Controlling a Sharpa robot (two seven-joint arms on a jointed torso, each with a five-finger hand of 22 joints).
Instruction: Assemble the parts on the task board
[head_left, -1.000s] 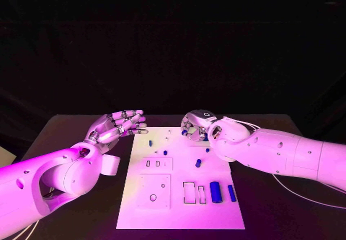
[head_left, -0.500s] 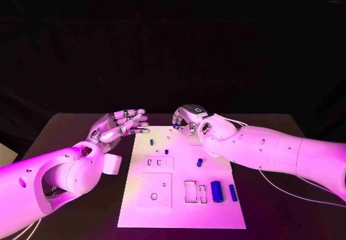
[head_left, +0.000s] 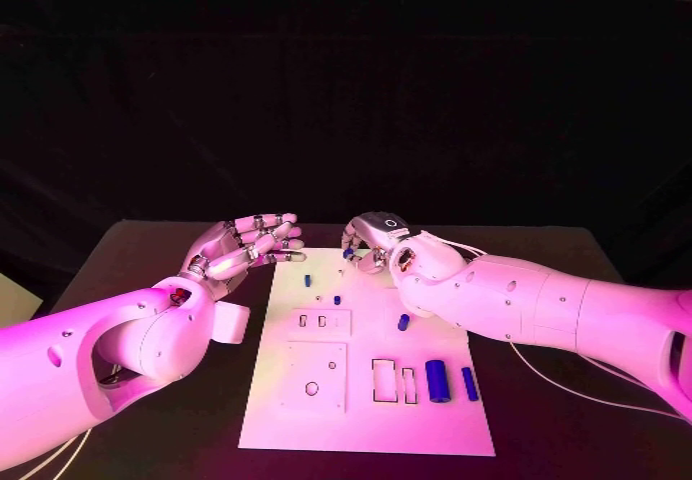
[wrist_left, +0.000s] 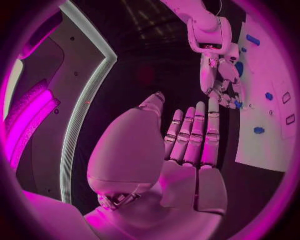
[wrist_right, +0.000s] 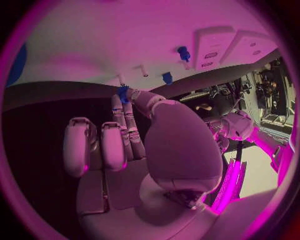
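A: Where does the small blue part (wrist_right: 122, 93) sit now?

B: It is pinched at the tips of the right hand's (head_left: 378, 243) fingers (wrist_right: 128, 116), above the far edge of the task board (head_left: 368, 420). The right wrist view shows it blue at the fingertips, just short of the board's white face.

A: What differs from a second ago?

B: The right hand has moved along the board's far edge toward the left hand, and it has kept its grip on the part. The judgement is that it is carrying the part toward a seat near the far end of the board, where two small blue pegs (head_left: 315, 282) already stand; the insertion itself is not yet done.

A: And the left hand (head_left: 238, 250)?

B: It hovers beside the board's far left corner, turned on its side, fingers part open and holding nothing. It has barely shifted.

A: The rest of the board?

B: Nearer the robot than the pegs, a short blue piece (head_left: 402, 322) lies on the board, and at the near end a thick blue cylinder (head_left: 437, 381) and a thinner blue bar (head_left: 469, 383) lie beside rectangular slots.

A: The surface and room?

B: The board rests on a dark tabletop (head_left: 139, 262); beyond the board's far edge everything is black.
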